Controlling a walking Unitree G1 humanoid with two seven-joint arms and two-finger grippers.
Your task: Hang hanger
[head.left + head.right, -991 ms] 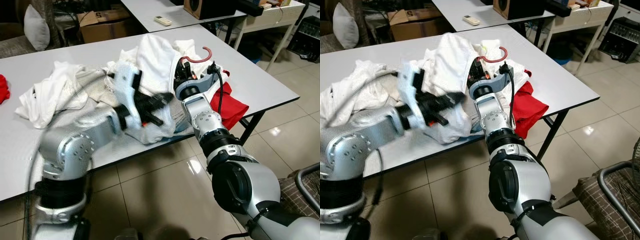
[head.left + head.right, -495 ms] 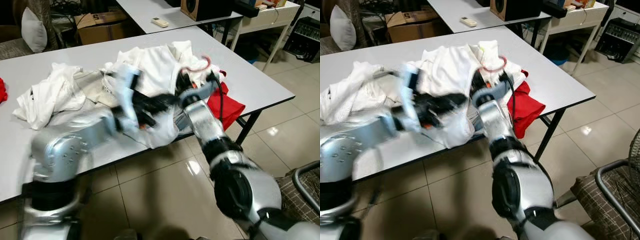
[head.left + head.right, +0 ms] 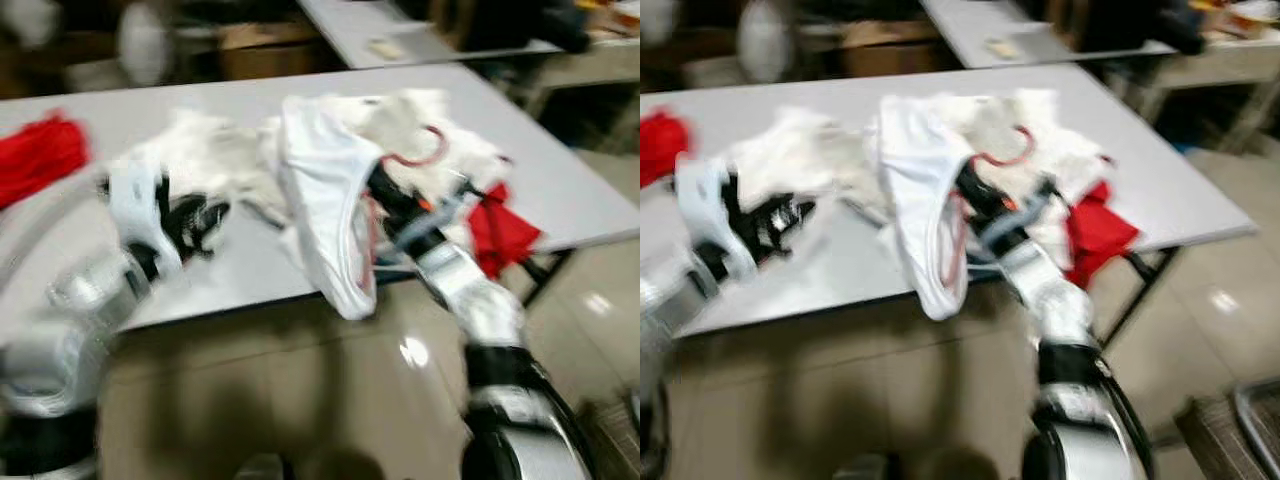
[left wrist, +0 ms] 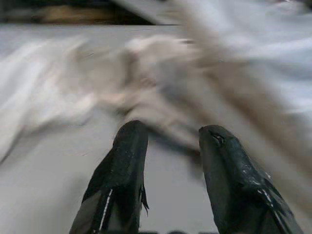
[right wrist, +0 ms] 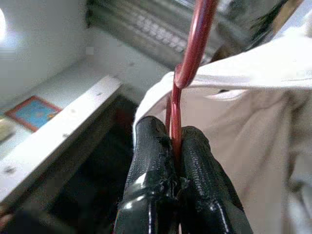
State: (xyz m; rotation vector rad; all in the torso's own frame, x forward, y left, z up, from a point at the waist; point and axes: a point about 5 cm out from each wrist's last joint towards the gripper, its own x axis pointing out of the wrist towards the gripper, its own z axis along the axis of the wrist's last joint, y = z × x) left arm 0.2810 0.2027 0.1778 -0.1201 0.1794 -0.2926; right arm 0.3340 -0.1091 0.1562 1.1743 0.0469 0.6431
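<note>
The right gripper point(image 5: 176, 146) clamps the red hanger point(image 5: 187, 73) carrying a white shirt point(image 3: 325, 215) over the table's point(image 3: 590, 190) front edge, while the left gripper point(image 4: 168, 141) hovers with fingers apart.

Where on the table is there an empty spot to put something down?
Bare table shows along the near edge beside the open left gripper, and at the far right corner past the red cloth. The middle is crowded with white clothes.
</note>
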